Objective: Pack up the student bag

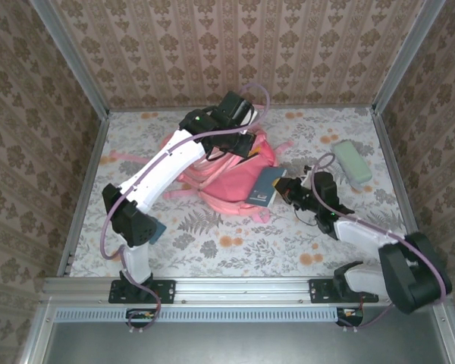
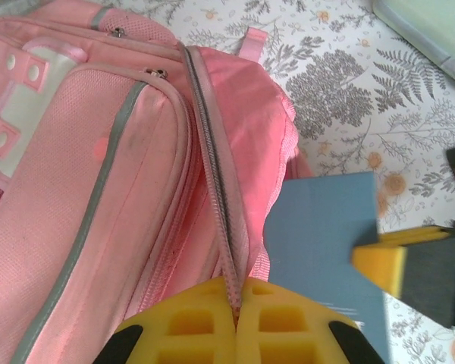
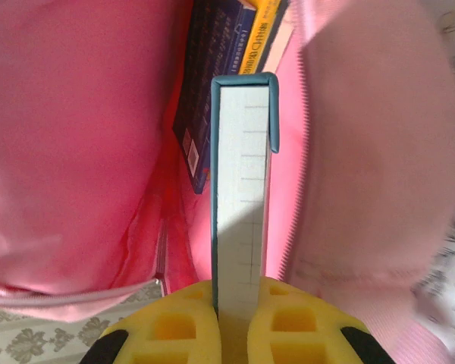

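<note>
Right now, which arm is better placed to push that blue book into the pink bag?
Right. The right claw grips the blue book, aimed into the student bag; the left claw is busy pinching its zip edge.

Far side of the student bag (image 1: 226, 191) hidden under the left arm (image 1: 171, 159), pale green case (image 2: 432, 30) cut by the frame edge, dark book (image 3: 212, 83) with unreadable print, partly behind the teal notebook (image 3: 241, 189).

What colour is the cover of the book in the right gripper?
The book is blue; best in the left wrist view.
</note>
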Available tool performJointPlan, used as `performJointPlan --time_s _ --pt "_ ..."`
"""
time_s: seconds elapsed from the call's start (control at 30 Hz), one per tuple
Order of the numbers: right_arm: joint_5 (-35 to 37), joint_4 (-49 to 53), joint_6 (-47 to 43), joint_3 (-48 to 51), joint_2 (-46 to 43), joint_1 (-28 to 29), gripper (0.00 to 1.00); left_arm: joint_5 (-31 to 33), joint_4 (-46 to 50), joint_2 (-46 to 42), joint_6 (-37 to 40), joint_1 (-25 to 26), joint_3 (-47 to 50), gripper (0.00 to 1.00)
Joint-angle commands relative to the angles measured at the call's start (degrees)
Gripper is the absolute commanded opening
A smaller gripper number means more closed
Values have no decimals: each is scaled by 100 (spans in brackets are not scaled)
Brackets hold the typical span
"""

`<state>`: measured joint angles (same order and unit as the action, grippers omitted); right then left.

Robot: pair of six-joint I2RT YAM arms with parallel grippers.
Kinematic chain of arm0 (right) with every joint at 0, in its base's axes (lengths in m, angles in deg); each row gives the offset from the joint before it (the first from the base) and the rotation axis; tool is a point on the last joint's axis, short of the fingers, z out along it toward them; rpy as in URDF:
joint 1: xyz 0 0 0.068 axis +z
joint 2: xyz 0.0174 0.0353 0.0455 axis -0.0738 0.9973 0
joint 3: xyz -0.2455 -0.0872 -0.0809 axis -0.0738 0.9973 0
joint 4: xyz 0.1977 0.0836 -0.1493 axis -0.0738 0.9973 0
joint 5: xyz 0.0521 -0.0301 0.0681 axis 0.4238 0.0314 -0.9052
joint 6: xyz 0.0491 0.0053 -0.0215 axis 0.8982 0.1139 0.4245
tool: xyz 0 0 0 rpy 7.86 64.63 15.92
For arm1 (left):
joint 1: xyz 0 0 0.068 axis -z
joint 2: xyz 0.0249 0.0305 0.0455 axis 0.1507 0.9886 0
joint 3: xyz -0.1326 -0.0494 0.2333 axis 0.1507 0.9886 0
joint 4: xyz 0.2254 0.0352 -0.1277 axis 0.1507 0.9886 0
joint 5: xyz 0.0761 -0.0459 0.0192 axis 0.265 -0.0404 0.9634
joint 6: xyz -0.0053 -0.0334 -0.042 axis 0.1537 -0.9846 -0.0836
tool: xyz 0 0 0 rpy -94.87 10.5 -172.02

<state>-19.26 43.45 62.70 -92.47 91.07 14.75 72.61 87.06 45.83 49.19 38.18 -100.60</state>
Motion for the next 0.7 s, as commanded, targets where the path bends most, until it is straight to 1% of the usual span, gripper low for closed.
performJointPlan --time_s 0.0,0.1,0.23,0.37,0.43,0.6,0.63,0.67 --pt "448 -1496 408 -592 575 168 0 -375 -323 -356 -224 48 -295 0" --pt "784 -2036 610 -1004 1315 363 0 -557 -422 -401 -343 59 -197 0" --pt "1037 -2510 912 -1663 2278 606 0 -712 -503 -414 -438 96 -177 0" --pt "1767 -3256 1301 -2105 3209 847 0 -813 -534 -401 -491 147 -209 0" --pt "2165 -3310 1405 -2383 3590 972 0 -859 -522 -409 -493 150 -215 0" --pt "2592 -2799 1314 -3115 4200 1141 0 -955 -539 -486 -530 171 -112 0" --pt "2624 -2751 1318 -3176 4265 1143 11 -964 -544 -499 -532 170 -79 0" --pt "2624 -2717 1303 -3200 4310 1135 16 -970 -544 -529 -536 167 -37 0"
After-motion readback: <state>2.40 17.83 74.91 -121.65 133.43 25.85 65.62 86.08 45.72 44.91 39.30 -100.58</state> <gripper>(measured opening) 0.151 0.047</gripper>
